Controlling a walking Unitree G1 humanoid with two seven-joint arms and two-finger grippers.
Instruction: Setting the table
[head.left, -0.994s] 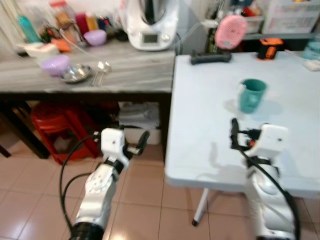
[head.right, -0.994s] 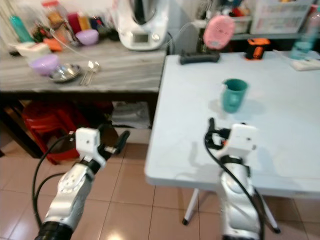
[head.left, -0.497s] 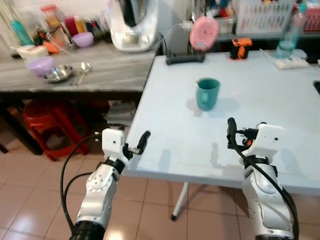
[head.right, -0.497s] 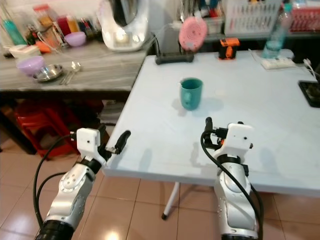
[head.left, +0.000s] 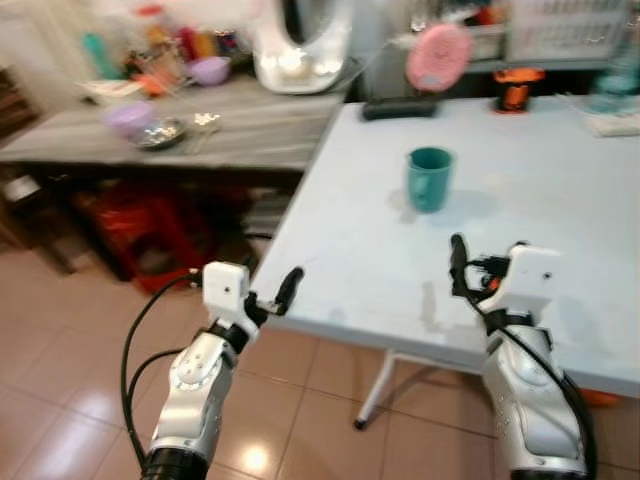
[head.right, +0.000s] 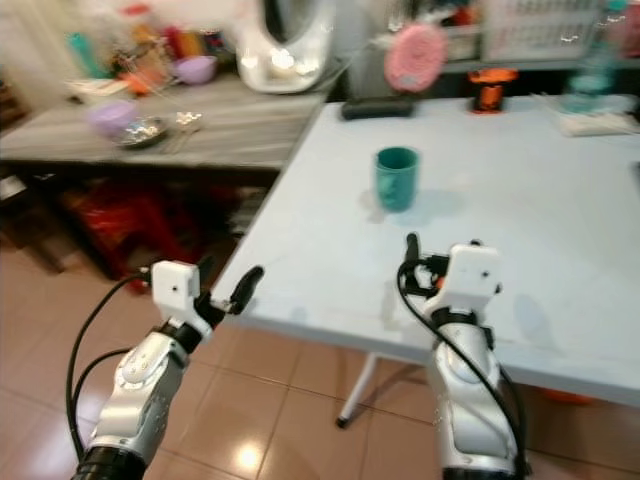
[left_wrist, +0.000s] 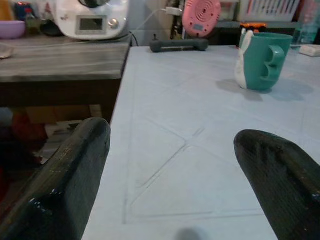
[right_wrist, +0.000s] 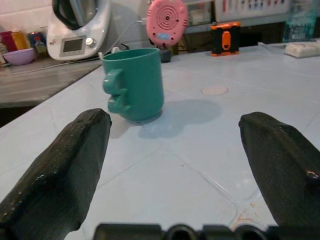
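- Far left, at about 10 o'clock from the robot, there's a grey counter (head.left: 250, 135) with the stuff that probably needs moving: a purple bowl (head.left: 128, 117), a steel dish (head.left: 163, 132) right beside it and what look like spoons (head.left: 205, 121) next to that. It's blurry, so I can't swear to the spoons.
- Further back on that counter there's another purple bowl (head.left: 210, 70), some bottles and a white kitchen machine (head.left: 300, 45).
- Left gripper (head.left: 268, 296) is hanging out in the air just off the near left corner of the white table (head.left: 560, 190), over the tile floor. Fingers are spread wide in the left wrist view and holding nothing.
- On the table itself there's just one teal mug (head.left: 430, 178), roughly 12 o'clock, well back from the near edge, upright, handle turned roughly toward the robot.
- Right gripper (right_wrist: 182, 165) is over the near part of the table, pointed at the mug but well short of it. Its fingers (right_wrist: 65, 160) are also wide apart and empty.
- Behind the mug, along the far edge, are a pink round thing (head.left: 438, 57), a dark bar (head.left: 400, 108) and an orange gadget (head.left: 517, 88). They don't look like table-setting stuff.
- My read on progress: barely started. The mug is down, but bowls, dish and cutlery are all over on the counter, and neither hand is carrying anything. I'd guess a trip to the counter comes next.
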